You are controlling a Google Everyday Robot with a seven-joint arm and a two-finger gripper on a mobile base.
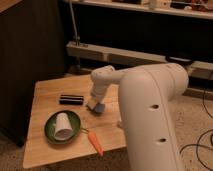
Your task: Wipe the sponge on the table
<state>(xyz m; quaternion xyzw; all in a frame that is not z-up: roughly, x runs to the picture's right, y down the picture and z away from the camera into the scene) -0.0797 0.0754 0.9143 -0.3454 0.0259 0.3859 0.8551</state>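
Sponge [99, 107] right at the tip of the claw [94, 103], near the middle of the worktop [45, 92].
It is just right of the black bar [71, 99]; whether the claw is clamping it or only pressing on it cannot be told. The sponge is looking soft, light and squashy, so gripping across its narrow sides and pressing gently is probably suiting a wipe best.

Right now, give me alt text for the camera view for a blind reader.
The robot's gripper is right at a blue sponge, either clamping it or only pressing on it, at a wooden table. Nearby: a black bar, a carrot, a white cup on a green plate.
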